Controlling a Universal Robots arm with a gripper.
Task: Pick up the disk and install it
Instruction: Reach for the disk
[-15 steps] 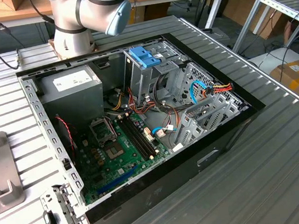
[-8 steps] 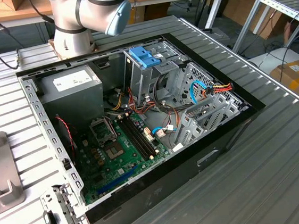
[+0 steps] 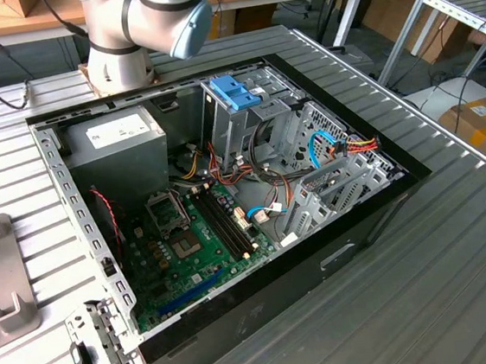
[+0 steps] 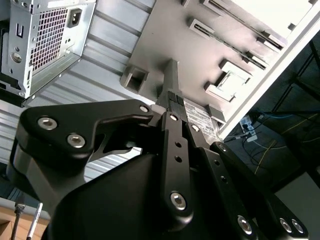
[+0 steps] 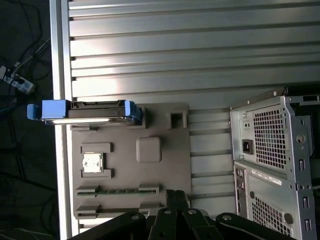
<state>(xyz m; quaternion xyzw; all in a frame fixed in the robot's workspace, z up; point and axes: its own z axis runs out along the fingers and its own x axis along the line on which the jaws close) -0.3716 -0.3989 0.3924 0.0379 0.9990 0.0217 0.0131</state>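
The disk [image 5: 95, 111], a dark drive in a light-blue carrier with a blue end tab, stands on its edge in a slot at one end of a grey holder plate [image 5: 150, 170]. In both wrist views my gripper [image 5: 176, 194] [image 4: 171, 70] hangs above this plate with its black fingers shut together and nothing between them. It is over the middle part of the plate and does not touch it. The open computer case [image 3: 228, 209] lies on the slatted table, with an upright metal drive cage [image 3: 238, 130] inside.
A blue plastic bracket [image 3: 235, 91] sits atop the drive cage. The case's rear panel [image 5: 275, 160] stands close beside the holder plate. The plate [image 3: 1, 277] lies at the exterior view's left, near the table's edge [image 5: 60, 100]. Cables and a motherboard [image 3: 198, 247] fill the case.
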